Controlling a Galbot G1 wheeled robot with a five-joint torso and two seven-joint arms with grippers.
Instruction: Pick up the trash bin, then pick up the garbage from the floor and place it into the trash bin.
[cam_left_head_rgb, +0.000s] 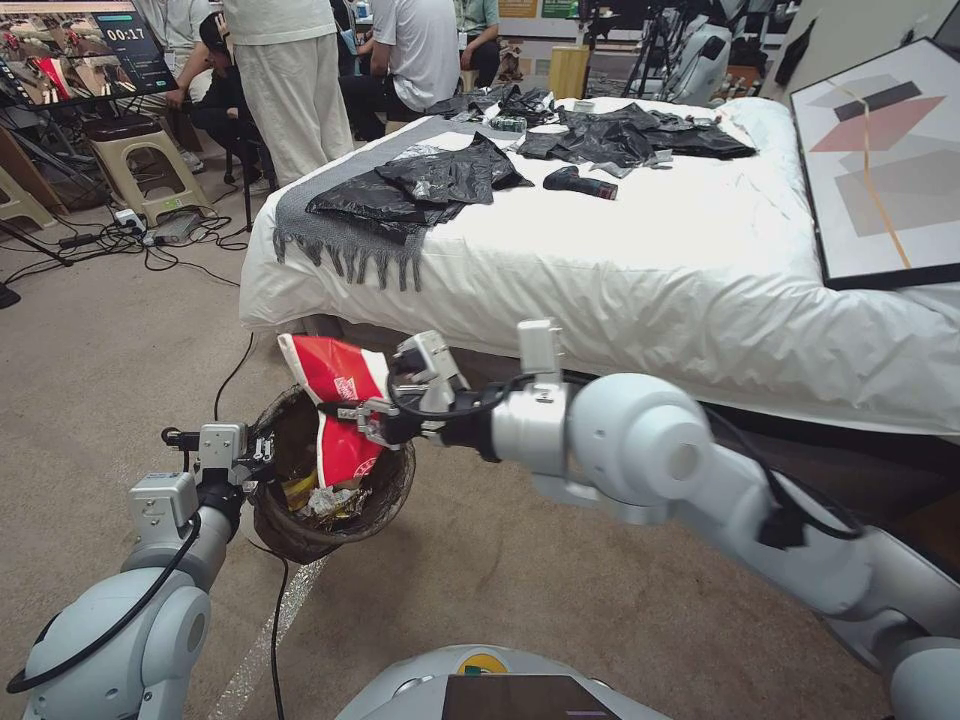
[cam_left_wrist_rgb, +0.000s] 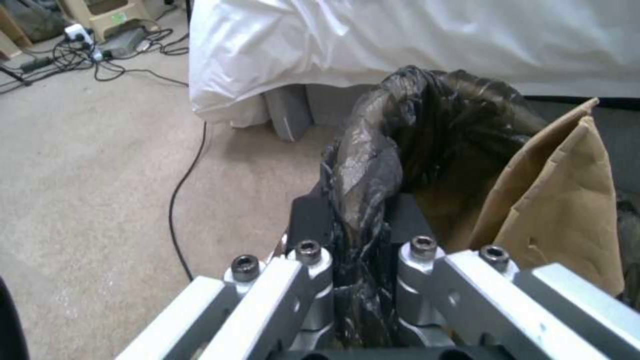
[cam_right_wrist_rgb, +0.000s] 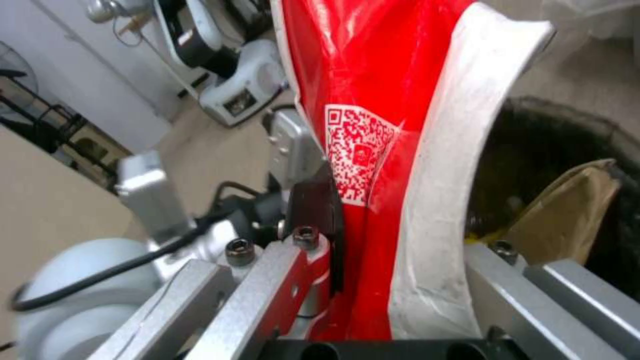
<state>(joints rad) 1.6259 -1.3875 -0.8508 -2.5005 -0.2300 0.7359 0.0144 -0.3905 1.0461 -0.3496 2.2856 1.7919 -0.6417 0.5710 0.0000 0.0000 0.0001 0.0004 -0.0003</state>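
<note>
In the head view the trash bin (cam_left_head_rgb: 300, 530), with a dark liner over its rim, hangs just above the carpeted floor (cam_left_head_rgb: 110, 350). My left gripper (cam_left_head_rgb: 262, 460) is shut on its near-left rim. The left wrist view has the fingers (cam_left_wrist_rgb: 310, 215) of that gripper (cam_left_wrist_rgb: 360, 215) pinching the liner (cam_left_wrist_rgb: 373, 150), with a tan paper piece (cam_left_wrist_rgb: 560, 200) inside. My right gripper (cam_left_head_rgb: 352, 410) is shut on a red and white packet of garbage (cam_left_head_rgb: 335, 375) standing over the bin's mouth. The packet's QR code (cam_right_wrist_rgb: 357, 150) shows in the right wrist view, and the bin (cam_right_wrist_rgb: 533, 145) lies behind it. Yellow wrappers and tissue (cam_left_head_rgb: 320, 497) lie inside.
A bed (cam_left_head_rgb: 650, 260) with white bedding stands right behind the bin, carrying black bags (cam_left_head_rgb: 430, 185), a grey throw (cam_left_head_rgb: 340, 235) and a dark tool (cam_left_head_rgb: 578, 182). A framed picture (cam_left_head_rgb: 880, 160) lies at the right. Cables (cam_left_head_rgb: 150, 240), stools and people are at the back left.
</note>
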